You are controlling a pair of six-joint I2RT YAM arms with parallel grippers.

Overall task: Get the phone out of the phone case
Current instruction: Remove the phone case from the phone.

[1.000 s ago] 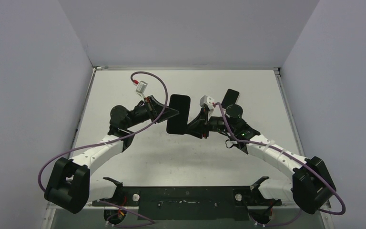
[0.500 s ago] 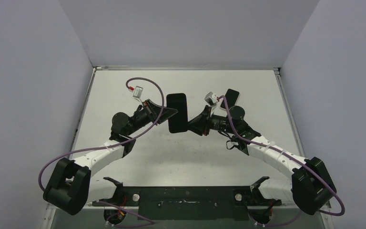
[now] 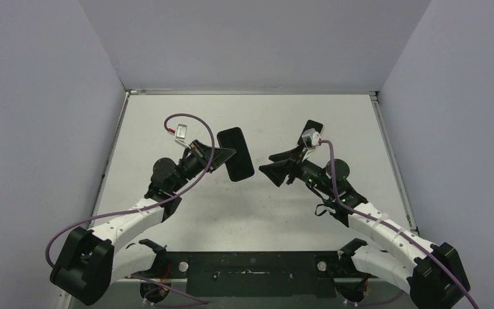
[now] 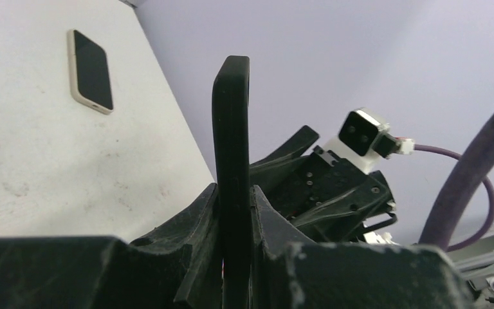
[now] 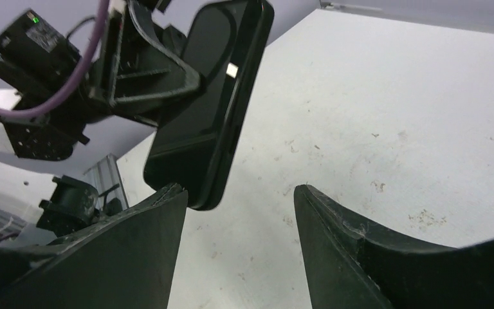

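A black phone case (image 3: 238,154) hangs above the middle of the table, and my left gripper (image 3: 226,156) is shut on its left edge. The left wrist view has the phone case (image 4: 231,129) edge-on, pinched between both fingers of the left gripper (image 4: 233,193). I cannot tell whether anything sits inside it. My right gripper (image 3: 271,165) stands open just right of the case, apart from it. From the right wrist, the phone case (image 5: 206,109) hangs beyond the left fingertip of the right gripper (image 5: 238,193), with bare table in the gap. A phone (image 3: 311,129) with a dark screen and pale rim lies flat at the back right.
The phone (image 4: 91,71) also shows in the left wrist view, lying on the white table (image 3: 186,212). Grey walls close in the table on three sides. Purple cables loop over both arms.
My right gripper has opened, let go of the black case and drawn back to the right. My left gripper still holds the case and has moved it a little to the left.
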